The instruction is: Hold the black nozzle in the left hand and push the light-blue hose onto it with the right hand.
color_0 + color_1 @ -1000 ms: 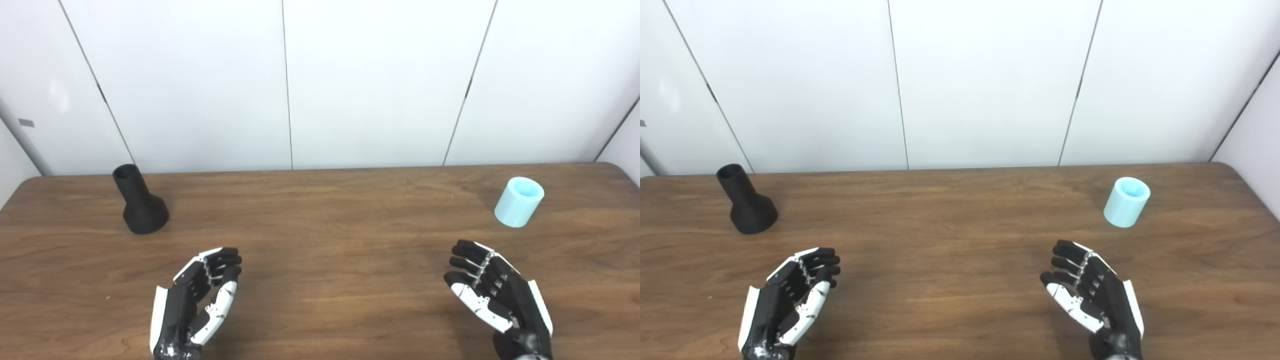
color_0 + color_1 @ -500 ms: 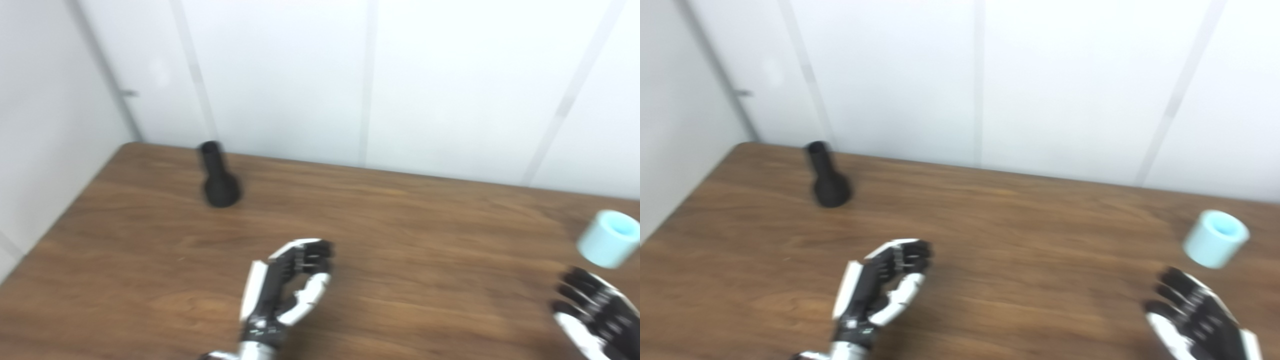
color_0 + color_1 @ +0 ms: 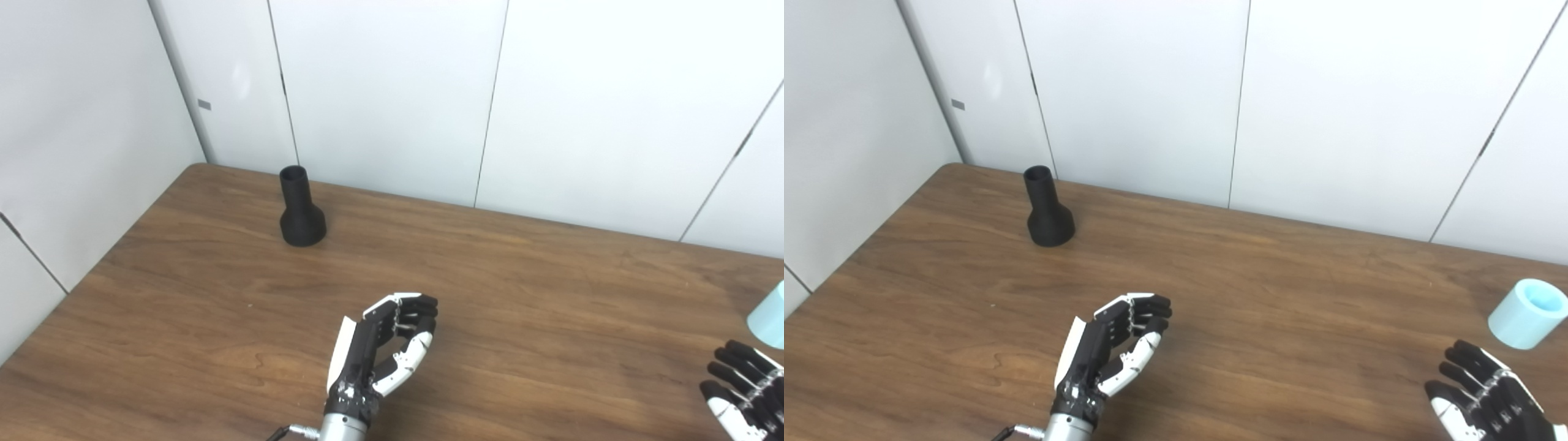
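left robot hand [image 3: 1111,349] hovers empty, fingers loosely curled, well short of the black nozzle [image 3: 1047,208] upright at the desk's [image 3: 1274,294] far left; right robot hand [image 3: 1488,401], open, near the blue hose [image 3: 1526,321]. nozzle looks rigid, light; its narrow neck suits gripping.

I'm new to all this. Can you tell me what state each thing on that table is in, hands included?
black nozzle: standing upright on its wide end, narrow open end up, untouched.
light-blue hose: short piece standing on end, opening up, untouched.
left hand: mostly shut, fingers curled, holding nothing.
right hand: open, fingers spread, holding nothing, close to the hose.
table: bearing both parts.
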You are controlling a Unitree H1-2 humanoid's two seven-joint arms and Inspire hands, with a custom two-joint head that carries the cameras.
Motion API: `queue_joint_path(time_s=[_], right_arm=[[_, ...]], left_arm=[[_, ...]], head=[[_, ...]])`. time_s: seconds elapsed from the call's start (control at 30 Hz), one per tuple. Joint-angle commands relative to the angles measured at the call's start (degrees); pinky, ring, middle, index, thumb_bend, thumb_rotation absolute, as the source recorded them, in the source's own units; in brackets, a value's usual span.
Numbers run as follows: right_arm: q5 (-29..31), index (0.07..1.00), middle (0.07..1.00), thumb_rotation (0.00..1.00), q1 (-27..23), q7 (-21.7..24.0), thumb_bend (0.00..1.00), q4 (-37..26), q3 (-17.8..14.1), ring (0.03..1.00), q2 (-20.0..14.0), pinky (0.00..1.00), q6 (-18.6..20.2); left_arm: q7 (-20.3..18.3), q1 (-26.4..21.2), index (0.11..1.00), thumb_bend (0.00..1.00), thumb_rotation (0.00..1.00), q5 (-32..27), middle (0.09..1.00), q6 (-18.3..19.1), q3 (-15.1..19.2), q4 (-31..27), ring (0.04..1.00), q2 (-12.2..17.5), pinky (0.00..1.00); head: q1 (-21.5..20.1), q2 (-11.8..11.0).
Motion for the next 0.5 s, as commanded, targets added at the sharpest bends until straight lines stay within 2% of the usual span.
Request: queue_joint_path(time_s=[0.0, 0.03, 0.13, 0.2, 0.27, 0.37, 0.43, 0.47], right_arm=[[0.55, 0.705, 0.741, 0.00, -1.29, -0.14, 0.23, -1.88, -0.45, 0.738, 0.11, 0.66, -0.48], [0.54, 0.705, 0.740, 0.00, -1.32, -0.16, 0.23, -1.88, -0.46, 0.739, 0.15, 0.67, -0.44], [0.75, 0.710, 0.746, 0.00, -1.64, -0.16, 0.23, -1.78, -0.59, 0.749, 0.29, 0.68, 0.18], [0.30, 0.713, 0.748, 0.00, -1.80, -0.12, 0.23, -1.68, -0.56, 0.752, 0.03, 0.69, 0.29], [0.72, 0.712, 0.747, 0.00, -1.93, 0.00, 0.22, -1.71, -0.75, 0.749, 0.01, 0.68, 0.67], [0.37, 0.712, 0.747, 0.00, -1.98, 0.18, 0.22, -1.42, -0.65, 0.748, -0.26, 0.67, 0.14], [-0.11, 0.710, 0.744, 0.00, -1.99, 0.27, 0.22, -1.26, -0.54, 0.743, -0.53, 0.65, 0.04], [-0.33, 0.711, 0.745, 0.00, -2.02, 0.10, 0.22, -1.12, -0.62, 0.743, -0.44, 0.65, -0.33]], left_arm=[[2.53, 1.19, 0.680, 0.48, 0.30, 1.75, 0.669, -0.42, 1.37, -1.15, 0.625, -2.04, 0.52], [3.10, 1.11, 0.695, 0.54, 0.28, 2.03, 0.682, -0.31, 1.80, -1.32, 0.638, -2.30, 0.54], [4.75, 0.12, 0.720, 0.63, 0.24, 2.78, 0.706, 1.02, 3.86, -2.38, 0.668, -2.73, 0.58], [5.51, -0.80, 0.747, 0.70, 0.26, 3.26, 0.725, 2.31, 5.41, -3.15, 0.688, -2.57, 0.60], [6.50, -1.80, 0.805, 0.77, 0.23, 3.55, 0.774, 2.13, 7.29, -2.18, 0.749, -1.69, 0.66], [7.32, -3.45, 0.889, 0.82, 0.30, 3.69, 0.858, 1.27, 10.22, 0.99, 0.844, 0.45, 0.77], [7.31, -4.31, 0.935, 0.81, 0.33, 4.77, 0.906, 1.44, 11.26, 1.72, 0.891, 1.48, 0.82], [7.10, -4.94, 0.948, 0.81, 0.34, 5.68, 0.918, 3.05, 11.90, 0.62, 0.900, 1.83, 0.83]], head=[[0.05, 0.00], [0.05, 0.00], [0.65, -0.09], [1.02, -0.14], [1.29, -0.30], [2.16, -0.79], [2.20, -0.80], [2.20, -0.80]])
